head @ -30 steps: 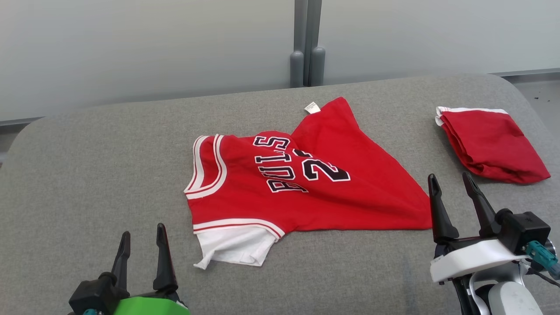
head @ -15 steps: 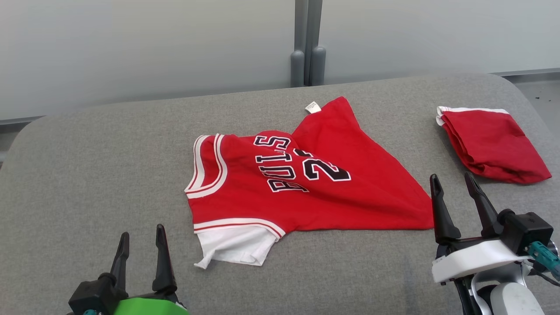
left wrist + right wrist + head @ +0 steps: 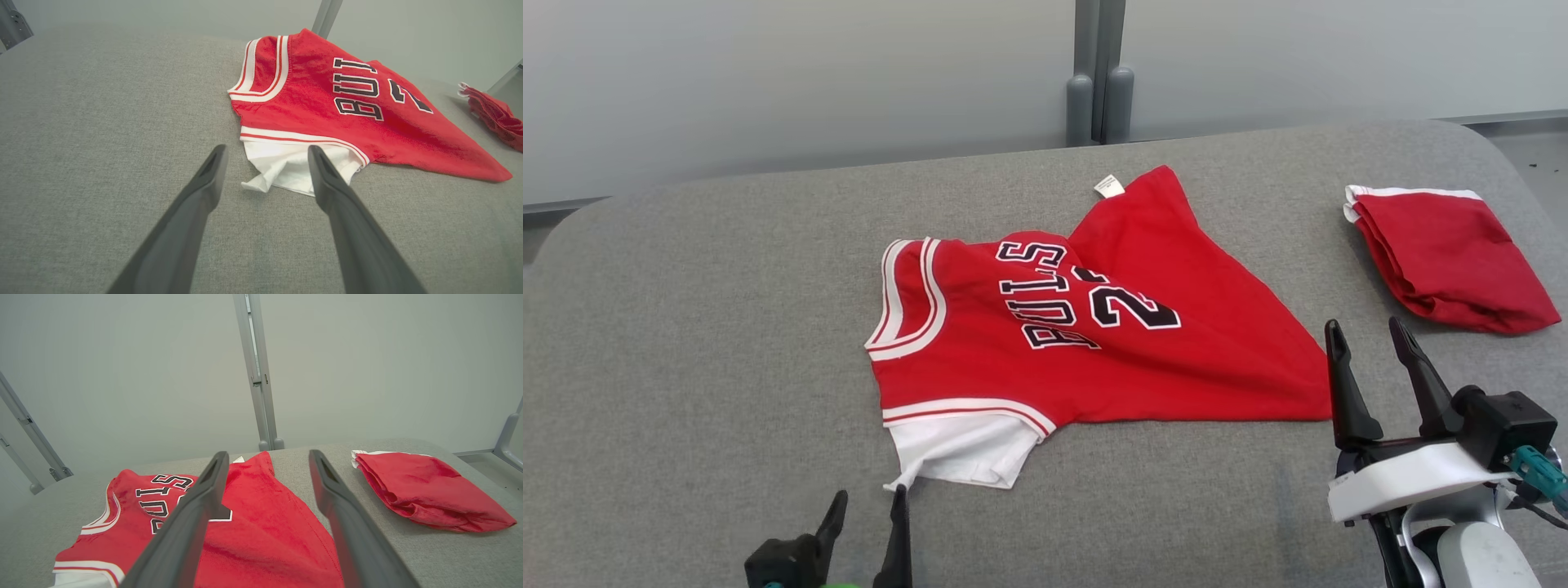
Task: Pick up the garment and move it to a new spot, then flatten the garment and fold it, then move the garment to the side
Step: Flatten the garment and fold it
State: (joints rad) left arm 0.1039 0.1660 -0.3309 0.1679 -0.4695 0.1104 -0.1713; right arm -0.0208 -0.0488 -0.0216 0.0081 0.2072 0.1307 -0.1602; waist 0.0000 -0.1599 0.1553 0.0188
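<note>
The red sleeveless basketball jersey with black lettering [image 3: 1094,343] lies rumpled near the middle of the grey fabric-covered surface [image 3: 686,327]. Its right end is drawn into a skewed point and a white inner layer [image 3: 956,449] spills out at the near edge, so it looks to need lifting and spreading before any fold. The left tool [image 3: 869,492] hangs low just short of that white flap, its two dark fingers spread apart and empty. In the left wrist view they line up to either side of the flap's loose corner, which reads as an approach to pinch the nearest free edge. The right tool [image 3: 1364,324] is released as well and holds nothing, its fingers pointing up just beside the jersey's right-hand point. It is probably stationed there to take the opposite end, so the cloth can be carried between both arms. A folded red garment with white trim [image 3: 1450,257] rests well apart at the far right, apparently one already dealt with and set aside.
</note>
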